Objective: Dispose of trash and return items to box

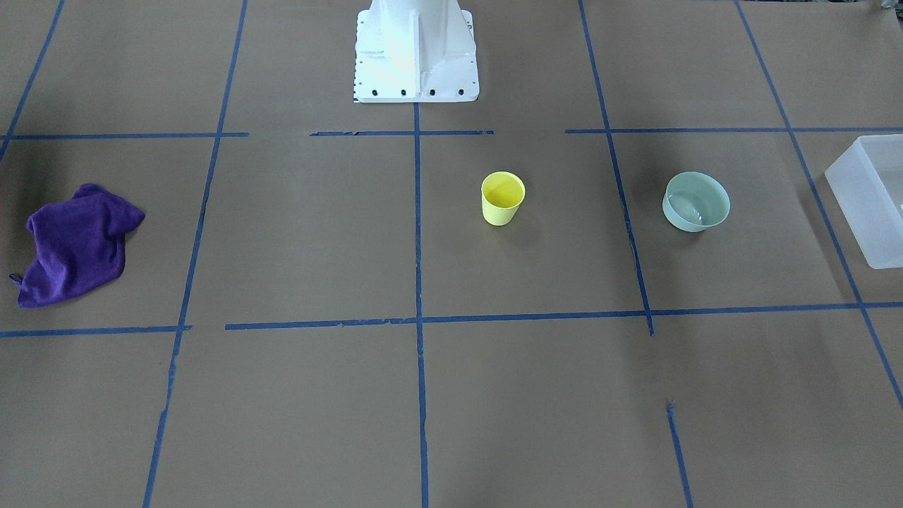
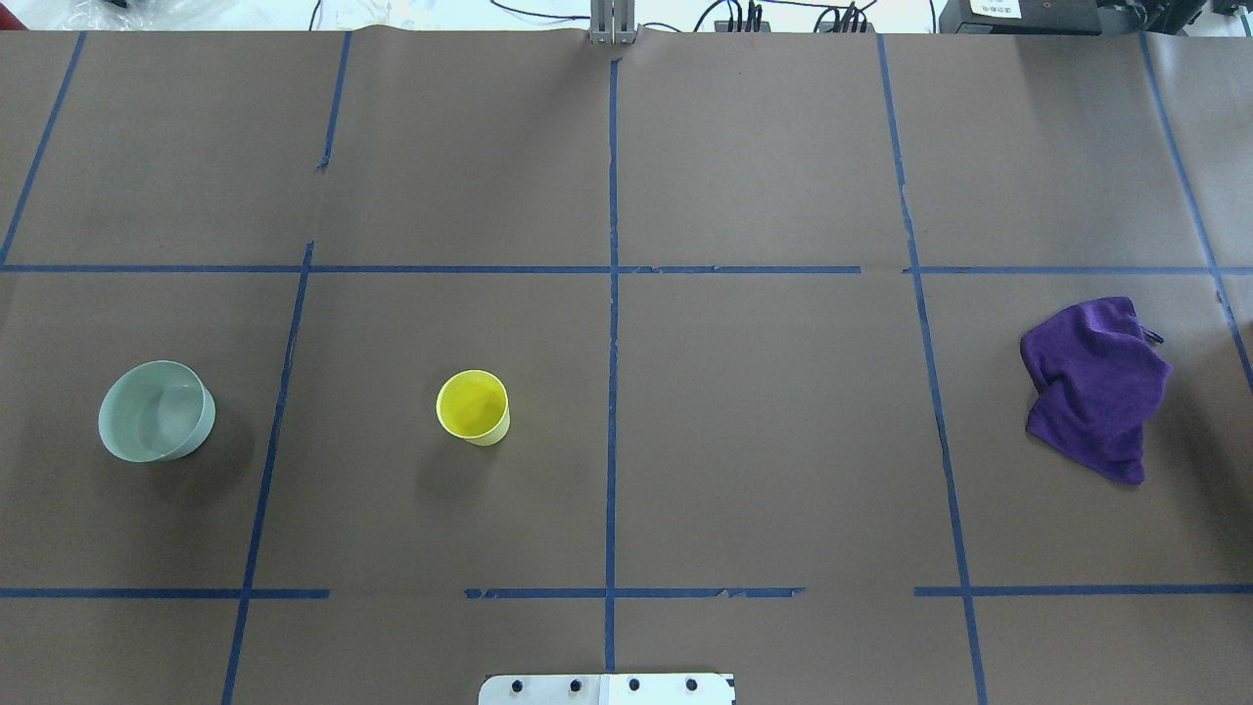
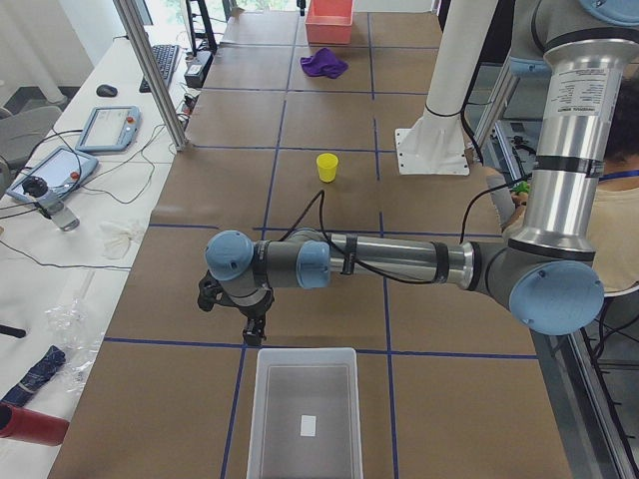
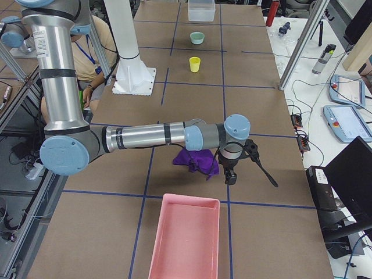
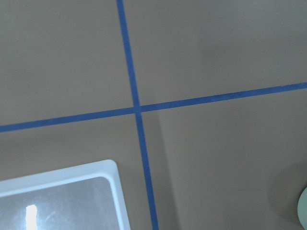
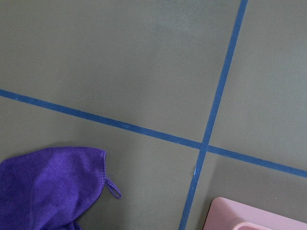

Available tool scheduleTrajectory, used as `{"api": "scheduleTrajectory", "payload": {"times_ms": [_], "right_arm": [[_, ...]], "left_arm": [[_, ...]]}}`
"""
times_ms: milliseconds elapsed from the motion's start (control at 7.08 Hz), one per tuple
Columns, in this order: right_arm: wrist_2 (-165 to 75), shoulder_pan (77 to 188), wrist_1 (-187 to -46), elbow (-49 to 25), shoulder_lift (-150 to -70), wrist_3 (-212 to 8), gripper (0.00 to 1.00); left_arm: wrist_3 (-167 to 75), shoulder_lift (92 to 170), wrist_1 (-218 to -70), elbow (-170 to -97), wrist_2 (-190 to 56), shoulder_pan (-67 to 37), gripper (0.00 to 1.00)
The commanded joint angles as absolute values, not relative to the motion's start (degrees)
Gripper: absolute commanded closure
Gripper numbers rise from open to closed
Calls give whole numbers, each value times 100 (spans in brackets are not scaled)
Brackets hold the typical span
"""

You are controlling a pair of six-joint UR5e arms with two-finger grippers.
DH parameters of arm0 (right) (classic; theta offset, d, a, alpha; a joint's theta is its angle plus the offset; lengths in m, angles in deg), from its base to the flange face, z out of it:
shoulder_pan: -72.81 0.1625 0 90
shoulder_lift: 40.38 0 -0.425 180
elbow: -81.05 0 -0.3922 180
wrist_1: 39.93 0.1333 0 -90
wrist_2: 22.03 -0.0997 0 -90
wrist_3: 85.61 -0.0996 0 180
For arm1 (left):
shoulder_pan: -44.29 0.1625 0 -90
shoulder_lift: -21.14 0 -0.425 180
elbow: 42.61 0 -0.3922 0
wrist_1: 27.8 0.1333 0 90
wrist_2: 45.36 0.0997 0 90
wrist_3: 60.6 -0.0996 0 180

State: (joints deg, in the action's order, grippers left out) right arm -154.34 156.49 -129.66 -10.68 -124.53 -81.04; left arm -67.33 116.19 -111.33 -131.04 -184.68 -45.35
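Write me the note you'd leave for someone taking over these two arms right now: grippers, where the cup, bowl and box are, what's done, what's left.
Left gripper: hangs over the table just short of the box; open.
Right gripper: hangs beside the purple cloth, near the pink tray; open too.
Yellow cup and mint bowl: upright on the table, apart, outside the box.
Done: nothing boxed yet.
Left: cup and bowl into the box.
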Motion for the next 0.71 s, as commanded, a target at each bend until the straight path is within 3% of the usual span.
{"api": "scheduleTrajectory", "payload": {"times_ms": [0, 565], "right_arm": [[-15430, 15648, -12949, -1062, -12450, -8112, 0], [-15465, 15640, -12975, -1080, -12458, -8121, 0]], "left_arm": [[-6815, 11597, -11094, -13355, -18493, -4745, 0], [-6825, 11641, -11208, -13542, -18484, -4642, 0]]}}
